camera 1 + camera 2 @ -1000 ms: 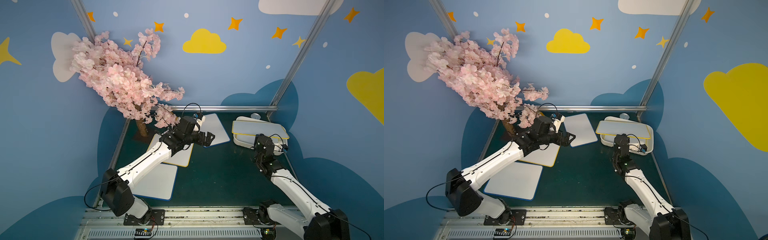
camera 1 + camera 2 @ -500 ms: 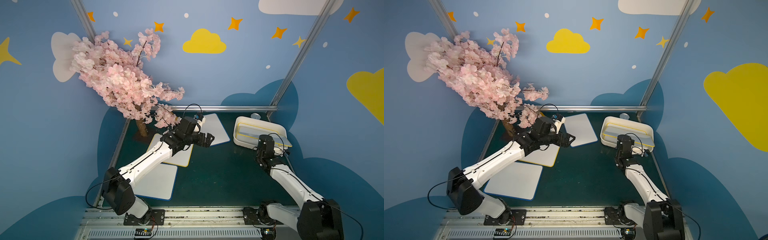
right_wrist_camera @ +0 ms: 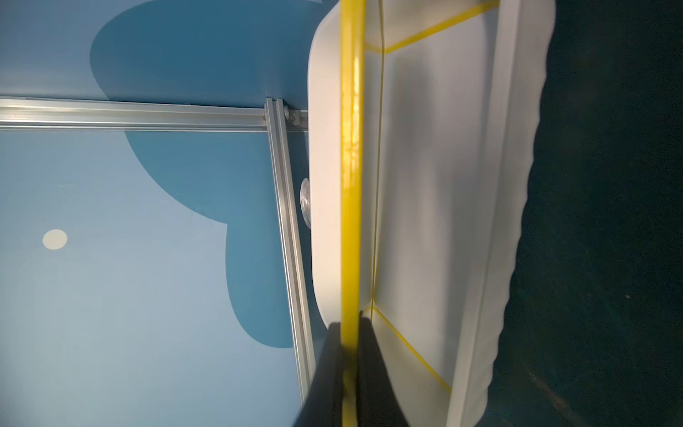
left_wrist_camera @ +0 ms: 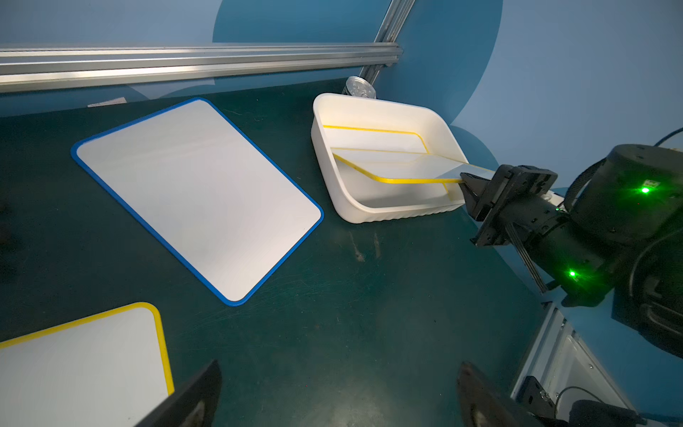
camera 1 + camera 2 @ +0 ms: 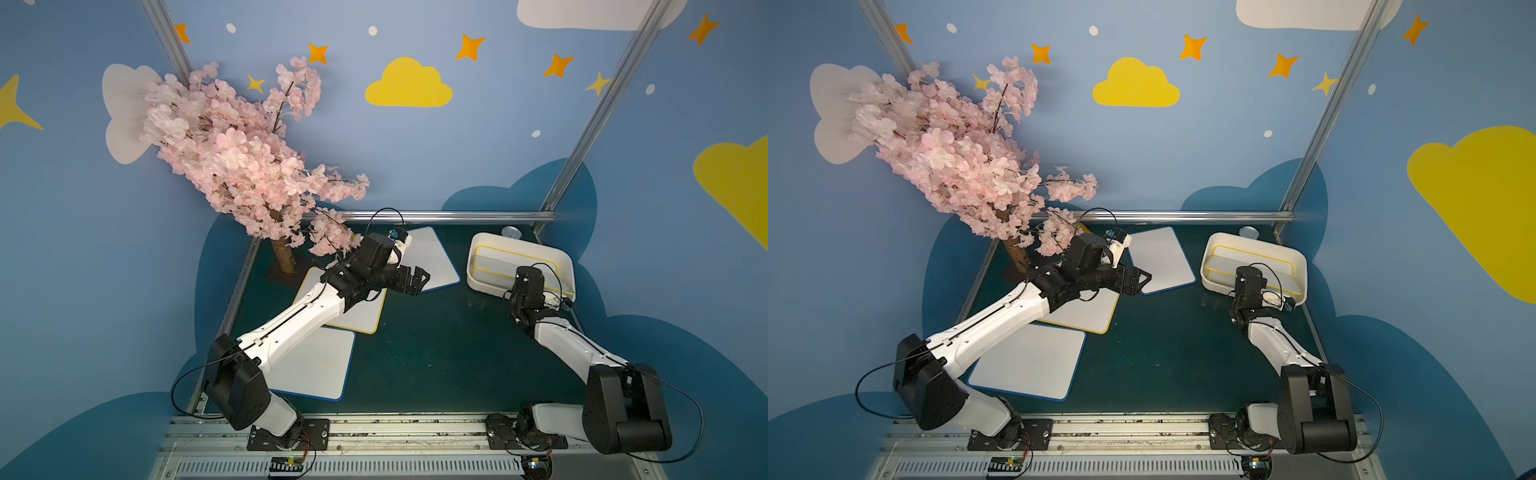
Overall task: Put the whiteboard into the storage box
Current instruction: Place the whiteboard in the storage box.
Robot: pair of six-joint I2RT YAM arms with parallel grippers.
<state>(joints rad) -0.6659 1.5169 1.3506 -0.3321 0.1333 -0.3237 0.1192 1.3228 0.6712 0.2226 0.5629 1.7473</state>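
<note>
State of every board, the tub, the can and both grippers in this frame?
White plastic storage box: upright, board partly inside.
Held yellow-rimmed whiteboard: tilted, one end in box.
Right gripper: jaws shut on held whiteboard's edge.
Left gripper: jaws open, empty.
Far blue-rimmed whiteboard: flat on table.
Near blue-rimmed whiteboard: flat on table.
Other yellow-rimmed whiteboard: flat on table.
Small silver can: upright behind box.

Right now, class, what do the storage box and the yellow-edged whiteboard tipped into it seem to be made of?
Storage box: probably moulded plastic, smooth white; rounded corners, rolled rim, fluted lower edge. Yellow-edged whiteboard: thin rigid sheet, smooth white face, material unclear; yellow border looks like plastic trim.
</note>
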